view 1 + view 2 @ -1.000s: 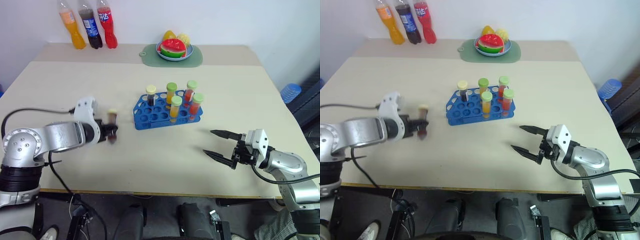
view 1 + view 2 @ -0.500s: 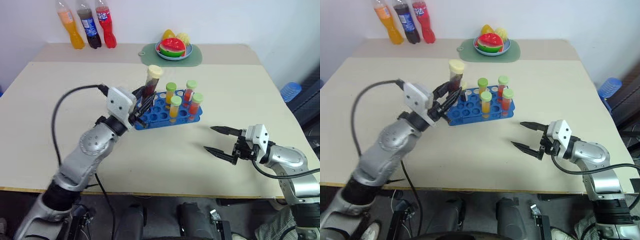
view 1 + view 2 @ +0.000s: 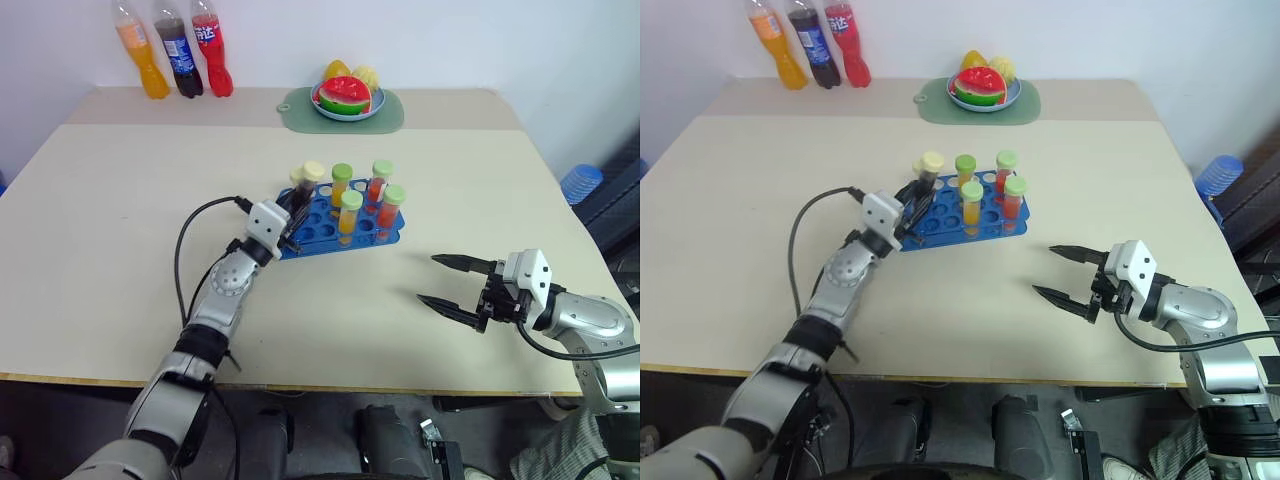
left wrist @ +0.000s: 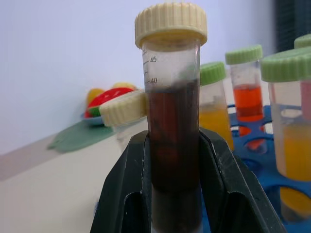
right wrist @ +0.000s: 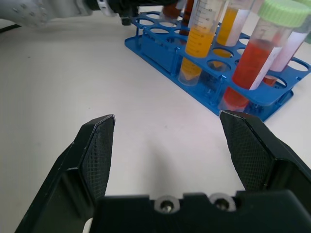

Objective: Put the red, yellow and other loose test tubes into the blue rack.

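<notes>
My left gripper point(image 3: 292, 214) is shut on a test tube point(image 4: 171, 121) of dark brown liquid with a cream cap. It holds the tube roughly upright over the left end of the blue rack point(image 3: 322, 230). Right behind it another cream-capped tube point(image 4: 124, 109) stands in the rack. Green-capped tubes with yellow liquid point(image 3: 350, 212) and red liquid point(image 3: 392, 208) stand in the rack's middle and right. My right gripper point(image 3: 452, 284) hovers open and empty above the table, in front and to the right of the rack point(image 5: 170, 51).
Three soda bottles point(image 3: 180, 52) stand at the table's back left. A plate of fruit point(image 3: 348, 98) rests on a green mat at the back centre. A blue stool point(image 3: 581, 184) stands beyond the table's right edge.
My left arm has swung from the table's left side to the rack with the tube, turned it upright, then lowered it over the rack's left end. The right gripper has stayed put.
</notes>
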Robot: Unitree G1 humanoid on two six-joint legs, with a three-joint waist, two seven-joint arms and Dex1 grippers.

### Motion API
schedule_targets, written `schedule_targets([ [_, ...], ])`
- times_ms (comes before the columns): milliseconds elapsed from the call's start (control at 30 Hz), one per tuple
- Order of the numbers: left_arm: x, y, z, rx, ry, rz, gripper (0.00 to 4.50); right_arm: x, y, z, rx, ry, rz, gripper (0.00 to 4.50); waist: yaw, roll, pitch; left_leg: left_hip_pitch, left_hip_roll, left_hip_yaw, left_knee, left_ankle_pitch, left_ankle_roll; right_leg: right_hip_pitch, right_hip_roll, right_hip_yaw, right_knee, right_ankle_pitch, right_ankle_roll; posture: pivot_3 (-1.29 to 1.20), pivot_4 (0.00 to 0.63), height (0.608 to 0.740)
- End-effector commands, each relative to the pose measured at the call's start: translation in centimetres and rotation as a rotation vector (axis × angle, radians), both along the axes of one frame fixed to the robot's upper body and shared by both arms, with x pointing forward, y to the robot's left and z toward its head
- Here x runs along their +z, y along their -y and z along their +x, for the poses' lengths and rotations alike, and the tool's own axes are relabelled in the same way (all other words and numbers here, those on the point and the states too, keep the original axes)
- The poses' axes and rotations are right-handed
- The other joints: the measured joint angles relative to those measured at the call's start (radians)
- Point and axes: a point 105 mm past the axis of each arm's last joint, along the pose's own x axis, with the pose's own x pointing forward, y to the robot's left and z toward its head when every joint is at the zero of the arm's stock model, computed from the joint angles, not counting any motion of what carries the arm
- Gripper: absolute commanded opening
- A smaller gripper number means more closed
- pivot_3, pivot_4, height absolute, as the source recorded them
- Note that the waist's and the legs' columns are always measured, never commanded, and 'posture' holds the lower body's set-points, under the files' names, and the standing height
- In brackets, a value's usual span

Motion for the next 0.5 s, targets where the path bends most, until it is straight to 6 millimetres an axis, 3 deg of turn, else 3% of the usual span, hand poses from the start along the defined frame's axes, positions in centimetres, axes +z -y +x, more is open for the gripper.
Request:
schedule_targets([
  [33, 0.5, -0.2, 0.6, -0.06, -0.021, -0.009, 0.77, 1.4, 0.1, -0.1, 0.005, 0.051, -0.004, 3.82, 0.001, 0.0, 0.0, 0.0, 0.0, 0.0, 0.0, 0.0, 0.0, 0.0, 0.0, 0.0, 0.0, 0.0, 0.0, 0.0, 0.15, 0.74],
  [200, 2.1, -1.1, 1.5, -0.07, -0.011, -0.04, 0.77, 1.4, 0.2, -0.3, -0.002, 0.051, -0.004, 3.82, 0.0, 0.0, 0.0, 0.0, 0.0, -0.001, 0.0, 0.0, 0.0, 0.0, 0.0, -0.001, 0.0, 0.0, 0.0, 0.0, 0.15, 0.74],
  [400, 6.1, -3.1, 2.7, 0.021, 0.096, -0.146, 0.77, 1.2, 0.0, -0.3, -0.006, 0.05, 0.002, 3.82, -0.003, -0.001, 0.001, -0.001, 0.0, -0.002, 0.0, 0.0, 0.0, -0.001, 0.0, -0.001, 0.001, 0.0, 0.0, 0.0, 0.15, 0.74],
  [500, 6.6, -4.1, 2.7, 0.068, 0.135, -0.207, 0.77, 1.2, 0.0, -0.2, -0.006, 0.048, 0.003, 3.82, -0.003, -0.001, 0.001, -0.001, 0.0, -0.002, 0.0, 0.0, 0.0, -0.001, 0.0, -0.001, 0.001, 0.0, 0.0, 0.0, 0.15, 0.74],
])
